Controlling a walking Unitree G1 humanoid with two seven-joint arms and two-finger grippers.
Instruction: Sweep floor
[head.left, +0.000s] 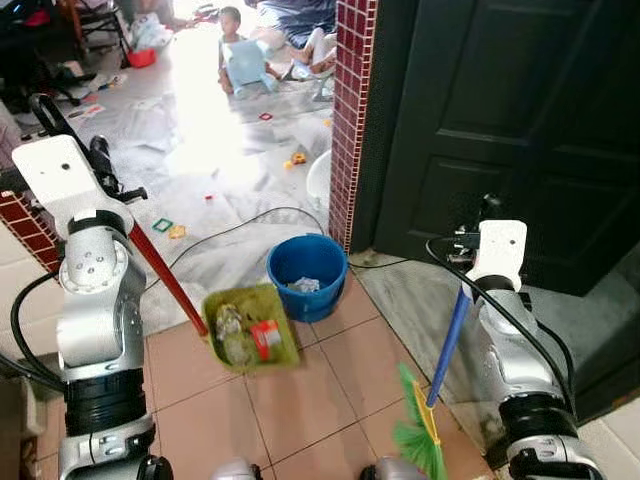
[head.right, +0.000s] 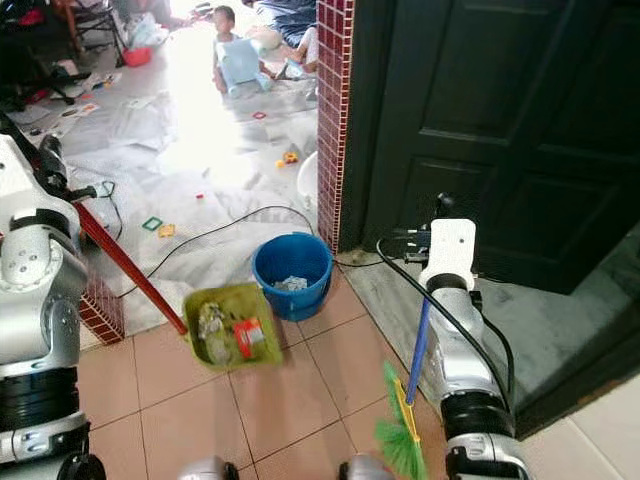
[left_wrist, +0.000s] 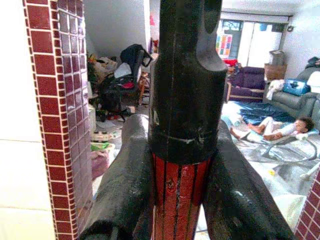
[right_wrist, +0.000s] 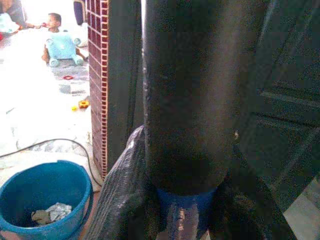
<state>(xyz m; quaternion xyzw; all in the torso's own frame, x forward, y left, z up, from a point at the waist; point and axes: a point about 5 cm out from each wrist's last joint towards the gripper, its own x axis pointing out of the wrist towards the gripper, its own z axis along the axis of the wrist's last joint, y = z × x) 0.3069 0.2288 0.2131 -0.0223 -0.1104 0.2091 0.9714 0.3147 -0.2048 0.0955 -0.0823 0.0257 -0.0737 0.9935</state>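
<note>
My left gripper (left_wrist: 180, 200) is shut on the red handle (head.left: 165, 272) of a green dustpan (head.left: 250, 328). The pan hangs above the tiled floor just left of a blue bucket (head.left: 307, 274) and holds crumpled litter and a red scrap. My right gripper (right_wrist: 185, 210) is shut on the blue handle (head.left: 447, 345) of a green-bristled broom (head.left: 420, 435), whose head rests on the tiles near my right leg. Some paper scraps lie inside the bucket (right_wrist: 42, 200).
A red-tiled pillar (head.left: 350, 110) and a dark door (head.left: 510, 120) stand behind the bucket. A black cable (head.left: 235, 228) crosses the floor. Toys are scattered on the bright floor beyond, where a child (head.left: 240, 55) sits. Another red-tiled wall (left_wrist: 60, 115) is at my left.
</note>
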